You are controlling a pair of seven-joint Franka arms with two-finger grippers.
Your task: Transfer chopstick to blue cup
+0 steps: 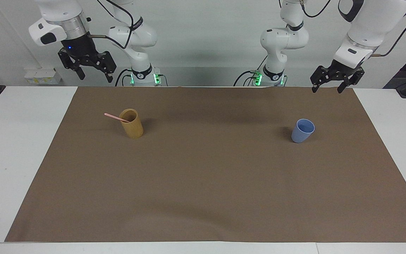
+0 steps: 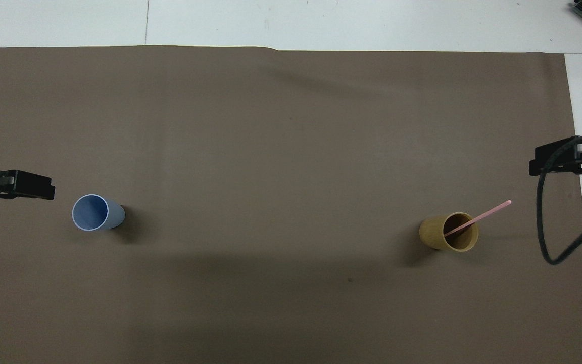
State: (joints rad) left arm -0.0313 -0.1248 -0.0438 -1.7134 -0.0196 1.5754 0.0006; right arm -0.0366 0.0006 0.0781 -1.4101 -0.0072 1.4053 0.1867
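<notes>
One pale pink chopstick leans in a tan bamboo cup toward the right arm's end of the table, its upper end sticking out over the rim. An empty blue cup stands upright toward the left arm's end. My right gripper hangs open and empty, high over the mat's right edge, well apart from the tan cup. My left gripper waits open and empty, raised beside the blue cup and not touching it.
A brown mat covers most of the white table. A black cable loops down from the right arm over the mat's edge. Both arm bases stand at the table's robot end.
</notes>
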